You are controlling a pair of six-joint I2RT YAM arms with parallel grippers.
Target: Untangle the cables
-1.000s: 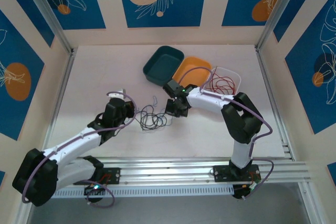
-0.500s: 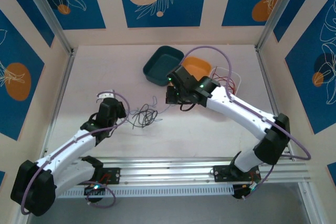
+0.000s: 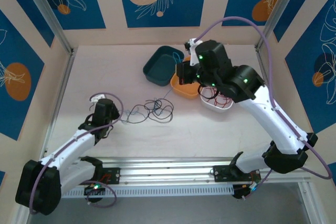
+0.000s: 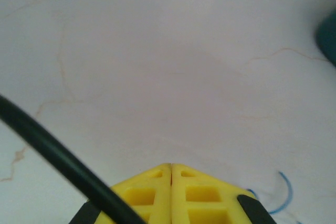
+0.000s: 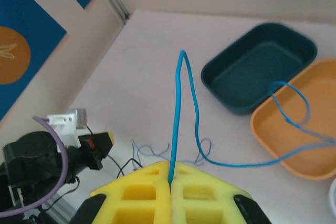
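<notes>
Since a second ago the right claw (image 3: pixel 185 75) has swung up and away from the middle of the bench (image 3: pixel 105 72) to hang over the orange tray (image 3: pixel 182 88) near the far edge. My left claw (image 3: pixel 107 111) has backed off toward the left edge. Between them the cables (image 3: pixel 152 110) have been drawn out from a tight knot into a looser sprawl at mid-bench.

The right claw is clenched on a blue cable (image 5: pixel 178 108). On its wrist camera the pads meet with the strand pinched between them; it rises straight up, folds over and trails across the orange tray beside the teal tray (image 5: pixel 262 72). The sprawl lies nearer my side and to the left of that claw.

The left claw sits just left of the sprawl, pads pressed together. A black strand (image 4: pixel 58 153) crosses in front of it, and I cannot tell whether it is pinched.

Red cables (image 3: pixel 211 96) lie in the white tray (image 3: pixel 215 109), right of the orange one.
</notes>
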